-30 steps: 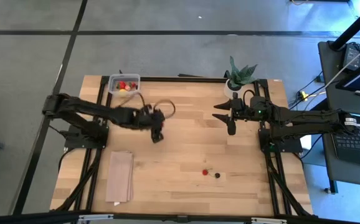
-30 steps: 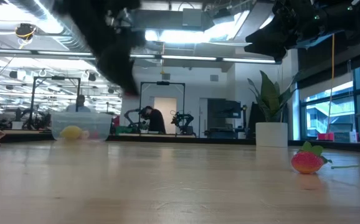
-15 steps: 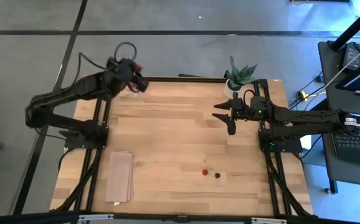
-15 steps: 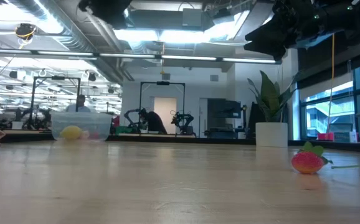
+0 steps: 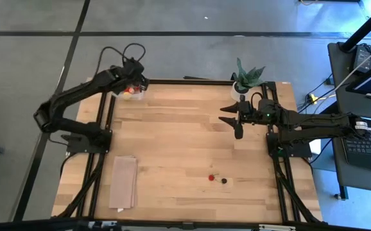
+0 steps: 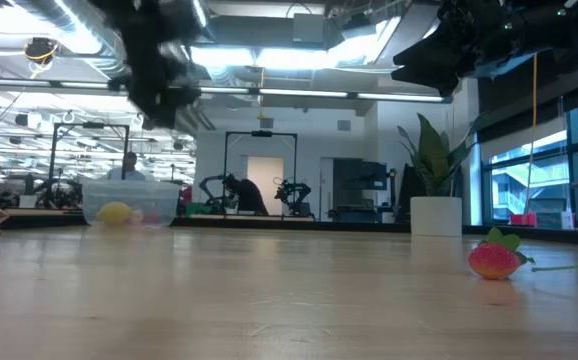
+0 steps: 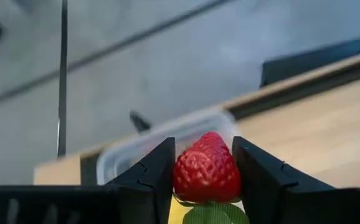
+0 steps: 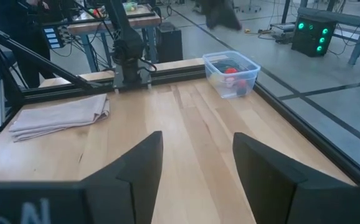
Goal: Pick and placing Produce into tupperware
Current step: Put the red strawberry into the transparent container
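Note:
My left gripper (image 5: 136, 85) hangs over the table's far left corner, shut on a red strawberry (image 7: 206, 171). The clear tupperware (image 7: 136, 152) lies just below and beyond its fingertips. It rests on its base on the wood and holds red and yellow produce (image 8: 230, 70). One more red strawberry (image 5: 211, 177) and a dark berry (image 5: 224, 181) lie on the table near the front right. My right gripper (image 8: 197, 168) waits open above the table's far right part, with nothing between its fingers. My left gripper pinches the strawberry's two sides (image 7: 179, 177) between its two fingers. The fingers slant down toward the table's far left corner. The berry's tip points out past the fingertips, and its green leaf end (image 7: 214, 214) lies back toward the wrist. It is lifted clear above the tupperware.
A spiky green plant in a white pot (image 5: 246, 77) stands at the far edge next to my right arm. A folded tan cloth (image 5: 124, 181) lies near the front left. Bare wood stretches across the middle of the table (image 5: 185, 141).
My left gripper has swung from the table's middle left up and toward the far left corner with the strawberry, rolling as it went. It passed the far edge and now hangs over the tupperware. The jaws stay shut on the berry.

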